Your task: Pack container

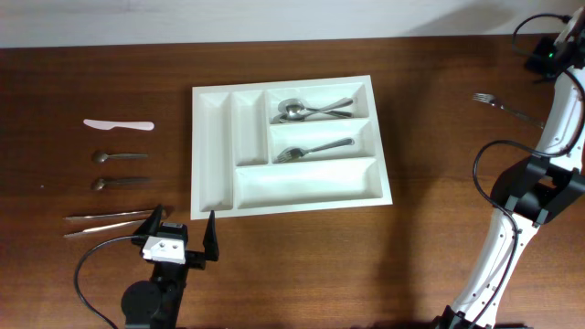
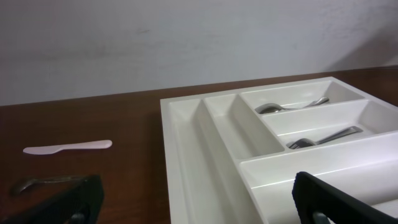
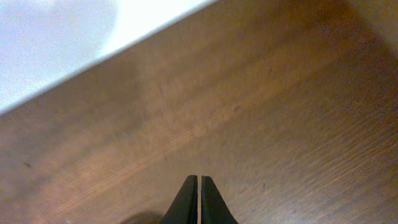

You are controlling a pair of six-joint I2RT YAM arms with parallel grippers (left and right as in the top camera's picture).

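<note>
The container (image 1: 306, 183) is looking like smooth, glossy white plastic; the spoons (image 1: 292, 111) are gleaming like polished metal; the counter (image 1: 439, 137) is showing dark wood grain.

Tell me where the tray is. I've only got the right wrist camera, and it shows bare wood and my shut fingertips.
Observer: The white tray sits in the middle of the overhead view. The right arm is far out at the right edge.
Operator: Anything near me to pick up?
Observer: A loose fork shows beside the right arm, outside the tray. I can't tell whether anything is touching it.
Operator: What's already packed?
Observer: Two spoons are in the top crosswise compartment and a packed fork is in the middle one. The bottom one is bare.
</note>
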